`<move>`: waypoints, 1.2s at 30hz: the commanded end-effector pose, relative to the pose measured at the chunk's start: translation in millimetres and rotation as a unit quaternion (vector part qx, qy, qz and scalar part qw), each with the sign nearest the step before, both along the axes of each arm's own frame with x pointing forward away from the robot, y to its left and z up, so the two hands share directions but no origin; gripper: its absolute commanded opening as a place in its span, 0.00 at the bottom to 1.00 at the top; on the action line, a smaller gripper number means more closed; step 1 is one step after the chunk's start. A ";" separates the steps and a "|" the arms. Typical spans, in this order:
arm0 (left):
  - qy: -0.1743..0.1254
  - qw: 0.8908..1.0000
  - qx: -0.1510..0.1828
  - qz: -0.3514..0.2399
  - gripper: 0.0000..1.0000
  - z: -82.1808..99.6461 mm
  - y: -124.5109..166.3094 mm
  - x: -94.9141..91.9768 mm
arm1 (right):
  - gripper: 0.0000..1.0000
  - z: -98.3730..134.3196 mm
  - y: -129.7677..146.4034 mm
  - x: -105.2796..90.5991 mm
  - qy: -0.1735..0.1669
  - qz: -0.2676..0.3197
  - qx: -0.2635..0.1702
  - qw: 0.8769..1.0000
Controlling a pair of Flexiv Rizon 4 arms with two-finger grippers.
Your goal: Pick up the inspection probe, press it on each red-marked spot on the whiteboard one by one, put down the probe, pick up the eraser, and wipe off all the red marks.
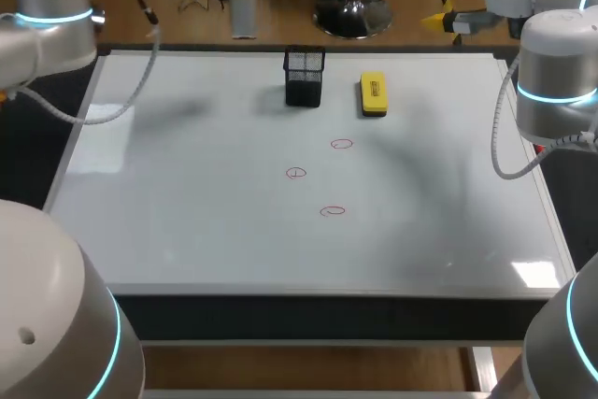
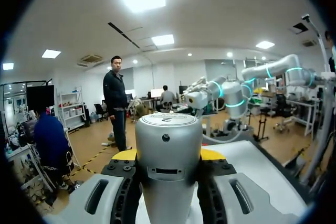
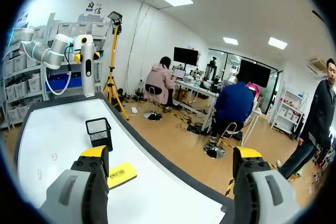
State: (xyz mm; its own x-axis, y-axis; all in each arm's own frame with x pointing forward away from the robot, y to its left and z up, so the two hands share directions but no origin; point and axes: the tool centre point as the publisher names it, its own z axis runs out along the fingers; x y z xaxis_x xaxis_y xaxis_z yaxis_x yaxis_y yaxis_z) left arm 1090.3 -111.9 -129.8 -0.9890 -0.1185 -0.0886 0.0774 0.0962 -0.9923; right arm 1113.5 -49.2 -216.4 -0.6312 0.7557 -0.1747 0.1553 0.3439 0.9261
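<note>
Holder beside eraser seems dark inside, contents unclear.

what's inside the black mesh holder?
Nothing sticks out above the rim of the black mesh holder in the head or right wrist view. Its inside is dark behind the mesh walls, so anything lower down cannot be seen.

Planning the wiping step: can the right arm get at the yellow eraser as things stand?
Probably yes. The eraser lies flat on the whiteboard, nearer the right arm, apart from the mesh holder, with nothing over it, and the right claw is open.
</note>
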 end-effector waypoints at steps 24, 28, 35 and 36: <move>0.005 0.994 -0.002 0.113 0.00 -33.1 104.1 -10.1 | 1.00 0.1 -0.3 0.5 0.001 0.001 0.000 1.000; 0.007 0.992 0.002 0.127 0.00 -35.0 110.6 -8.7 | 1.00 0.1 -0.3 0.5 0.001 0.001 0.000 1.000; 0.010 0.991 0.003 0.135 0.00 -35.0 115.2 -7.8 | 1.00 0.1 -0.3 0.5 0.001 0.001 0.000 1.000; 0.010 0.991 0.003 0.135 0.00 -35.0 115.2 -7.8 | 1.00 0.1 -0.3 0.5 0.001 0.001 0.000 1.000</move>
State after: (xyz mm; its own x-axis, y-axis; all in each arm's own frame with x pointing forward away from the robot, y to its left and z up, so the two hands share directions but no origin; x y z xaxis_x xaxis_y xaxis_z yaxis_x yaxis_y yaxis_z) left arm 1084.9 3.5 -166.2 -0.9253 -0.3730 -0.0689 0.0268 0.1170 -0.9928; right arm 1113.5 -49.2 -216.4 -0.6312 0.7557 -0.1747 0.1554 0.3439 0.9261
